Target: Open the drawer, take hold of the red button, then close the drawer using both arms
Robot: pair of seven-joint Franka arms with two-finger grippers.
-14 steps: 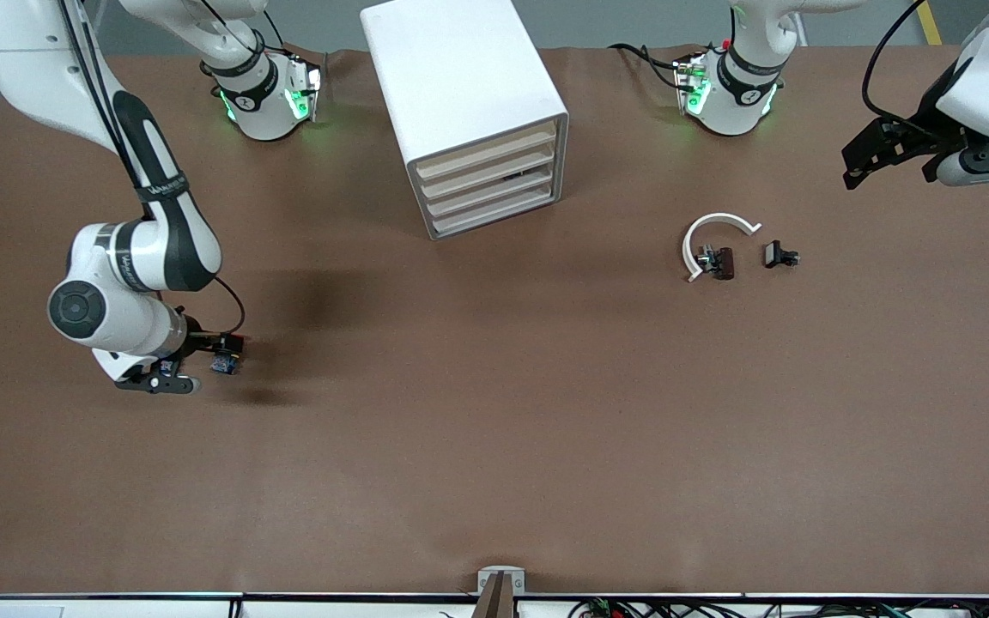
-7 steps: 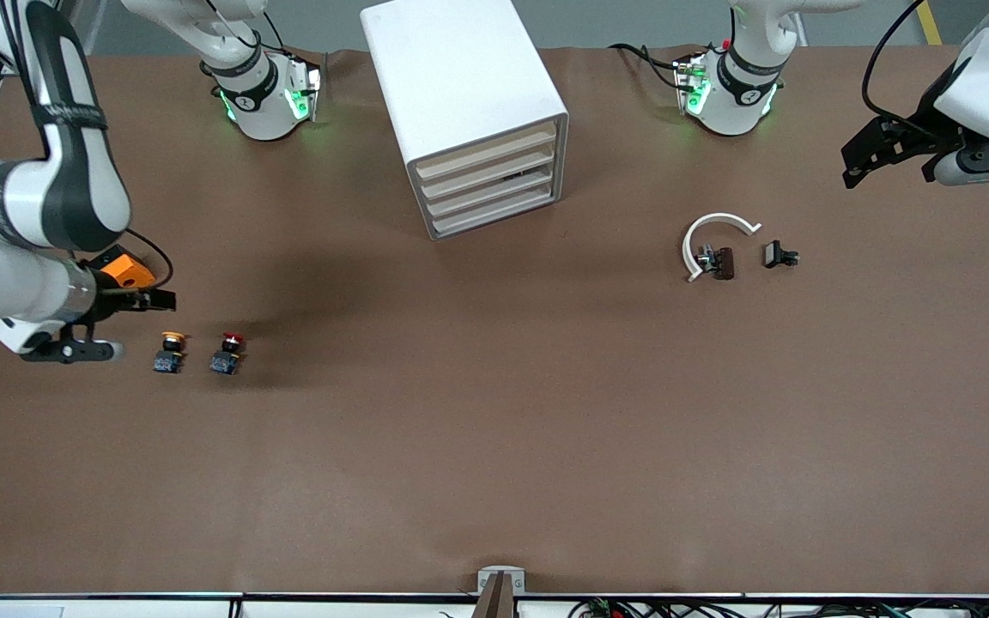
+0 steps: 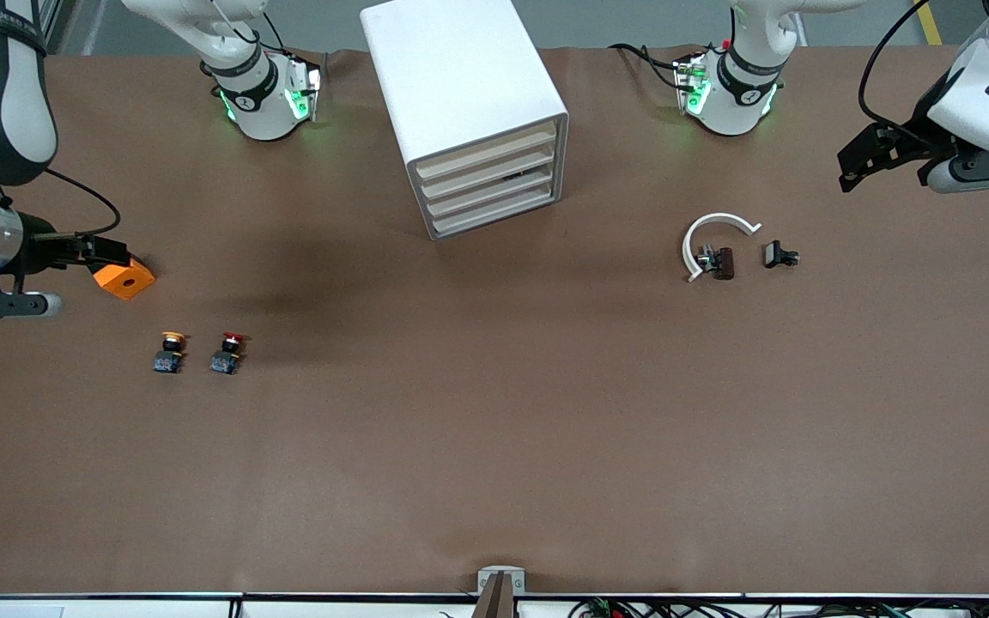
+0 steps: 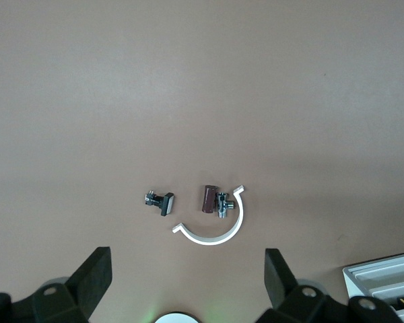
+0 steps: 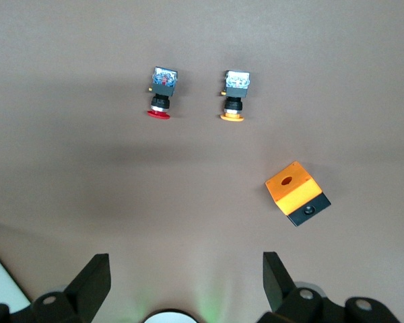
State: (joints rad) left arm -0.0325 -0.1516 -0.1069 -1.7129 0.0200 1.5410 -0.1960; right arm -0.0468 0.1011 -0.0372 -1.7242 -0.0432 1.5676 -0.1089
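The red-capped button [image 3: 227, 352] lies on the table toward the right arm's end, free of any gripper; in the right wrist view [image 5: 161, 94] its cap points toward the bottom of the picture. My right gripper [image 3: 104, 251] is open and empty, up over the table beside the orange block; in its wrist view [image 5: 185, 282] the fingers stand wide apart. My left gripper [image 3: 855, 167] is open and empty, waiting high over the left arm's end of the table, fingers wide in its wrist view [image 4: 186, 279]. The white drawer cabinet [image 3: 469, 112] stands at the back middle with all drawer fronts [image 3: 490, 184] flush.
A yellow-orange-capped button [image 3: 170, 352] [image 5: 234, 96] lies beside the red one. An orange square block [image 3: 124, 278] [image 5: 297, 193] lies farther from the front camera. A white curved piece [image 3: 718, 236] [image 4: 212, 235], a brown part [image 3: 722, 262] and a small black part [image 3: 778, 255] lie toward the left arm's end.
My right gripper has risen and drawn back from over the red button toward the right arm's end, uncovering both buttons and the orange block. The left arm has barely moved.
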